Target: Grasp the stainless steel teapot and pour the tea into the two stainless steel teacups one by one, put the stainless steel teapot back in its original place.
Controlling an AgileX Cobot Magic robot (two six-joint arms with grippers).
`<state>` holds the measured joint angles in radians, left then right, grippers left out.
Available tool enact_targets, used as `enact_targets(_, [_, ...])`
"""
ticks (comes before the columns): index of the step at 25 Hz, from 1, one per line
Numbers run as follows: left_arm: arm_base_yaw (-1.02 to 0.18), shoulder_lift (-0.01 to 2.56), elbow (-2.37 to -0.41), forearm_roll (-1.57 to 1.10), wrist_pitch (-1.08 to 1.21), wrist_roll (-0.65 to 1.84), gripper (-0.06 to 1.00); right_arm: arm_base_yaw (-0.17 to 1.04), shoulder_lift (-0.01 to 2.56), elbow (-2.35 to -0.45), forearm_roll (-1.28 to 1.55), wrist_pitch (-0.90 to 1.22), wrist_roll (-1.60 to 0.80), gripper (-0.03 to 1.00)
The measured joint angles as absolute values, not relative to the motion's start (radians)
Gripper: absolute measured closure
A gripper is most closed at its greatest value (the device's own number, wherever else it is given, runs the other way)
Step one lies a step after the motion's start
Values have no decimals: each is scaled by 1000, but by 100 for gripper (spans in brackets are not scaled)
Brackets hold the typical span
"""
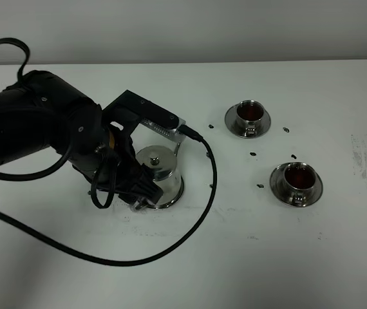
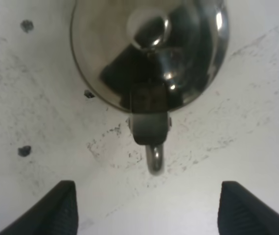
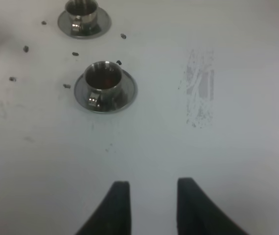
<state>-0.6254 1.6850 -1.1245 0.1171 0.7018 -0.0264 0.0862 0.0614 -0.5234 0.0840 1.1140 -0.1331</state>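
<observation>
Closest to us in the overhead view is the thick black cable (image 1: 170, 248) looping across the white table (image 1: 338, 257). No brand, label or writing readable on anything we can see.

Going left to right: the left gripper (image 1: 135, 193) hangs over the stainless steel teapot (image 1: 159, 168), which stands upright on the left half of the table. In the left wrist view the fingertips (image 2: 61, 208) are spread wide apart, and the teapot's loop handle (image 2: 154, 156) sits between them but further out, touching neither. So nothing's gripped.

Right of that are the two teacups, each on its saucer with reddish-brown tea inside: the far teacup (image 1: 248, 118) and the near teacup (image 1: 297, 182), with small black marks (image 1: 254, 154) dotted between.

Our right gripper (image 3: 149, 205) shows only in its own wrist view, well back from the cups, holding nothing, fingers drawn in with a narrow gap left.
</observation>
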Motion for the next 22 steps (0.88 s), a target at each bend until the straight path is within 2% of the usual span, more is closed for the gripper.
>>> enact_targets(10, [-605,1493,-1125,194,741,-94,36,86,61,-523,84,1114,-133,74])
enact_targets(22, [-419,1231,-1100,224,855,-109,36,86,61,-523,84,1114,-133,74])
